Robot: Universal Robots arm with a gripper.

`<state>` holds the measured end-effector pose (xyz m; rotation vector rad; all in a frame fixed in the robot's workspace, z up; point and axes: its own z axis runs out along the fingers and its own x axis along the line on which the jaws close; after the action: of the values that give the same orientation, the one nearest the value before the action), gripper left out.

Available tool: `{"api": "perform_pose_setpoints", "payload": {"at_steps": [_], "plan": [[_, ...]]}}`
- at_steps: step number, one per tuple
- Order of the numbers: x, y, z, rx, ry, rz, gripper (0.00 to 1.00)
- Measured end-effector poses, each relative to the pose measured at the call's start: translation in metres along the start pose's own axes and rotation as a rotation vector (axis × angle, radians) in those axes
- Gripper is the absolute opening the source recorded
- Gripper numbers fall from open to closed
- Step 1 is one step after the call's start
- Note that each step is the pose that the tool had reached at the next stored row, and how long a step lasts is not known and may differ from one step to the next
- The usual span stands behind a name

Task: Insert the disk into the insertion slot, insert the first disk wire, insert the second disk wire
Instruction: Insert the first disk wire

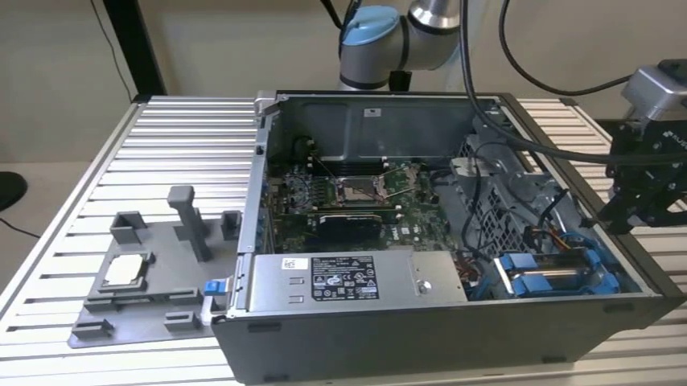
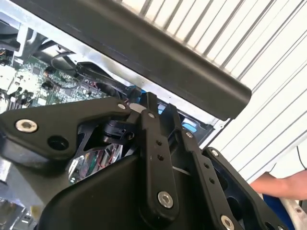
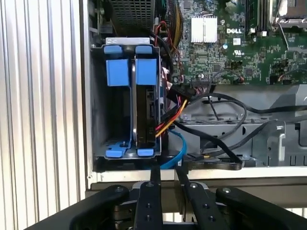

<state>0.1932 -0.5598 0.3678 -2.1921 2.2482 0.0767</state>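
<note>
The disk (image 3: pixel 146 110), dark with blue carrier tabs, stands on edge inside the insertion slot (image 3: pixel 98 120), a grey bay in the corner of the open computer case. Beside it in the bay sits a second blue carrier (image 3: pixel 117 72). Orange and yellow wires (image 3: pixel 168 120) and a blue cable (image 3: pixel 176 146) reach the disk's end; whether they are plugged in is unclear. My gripper (image 3: pixel 168 175) hovers just outside the case wall, apart from the disk, open by a narrow gap with nothing between its fingers. In the exterior view the gripper (image 1: pixel 644 205) hangs above the case's right edge, near the disk (image 1: pixel 548 277).
A grey power-supply box (image 1: pixel 343 277) lies along the case front, with the motherboard (image 1: pixel 355 193) behind it. Black cables (image 3: pixel 225 124) loop beside the bay. A grey fixture plate (image 1: pixel 140 273) sits at the exterior view's left. A person's arm (image 2: pixel 283 184) shows beyond the case.
</note>
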Motion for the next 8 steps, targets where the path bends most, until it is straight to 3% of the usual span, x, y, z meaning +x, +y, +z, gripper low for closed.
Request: {"api": "perform_pose_setpoints", "payload": {"at_steps": [2, 8], "plan": [[-0.0006, -0.0005, 0.0005, -0.0107, -0.0006, 0.001, 0.0], [-0.0069, -0.0006, 0.0015, -0.0116, -0.0073, 0.004, 0.0]]}}
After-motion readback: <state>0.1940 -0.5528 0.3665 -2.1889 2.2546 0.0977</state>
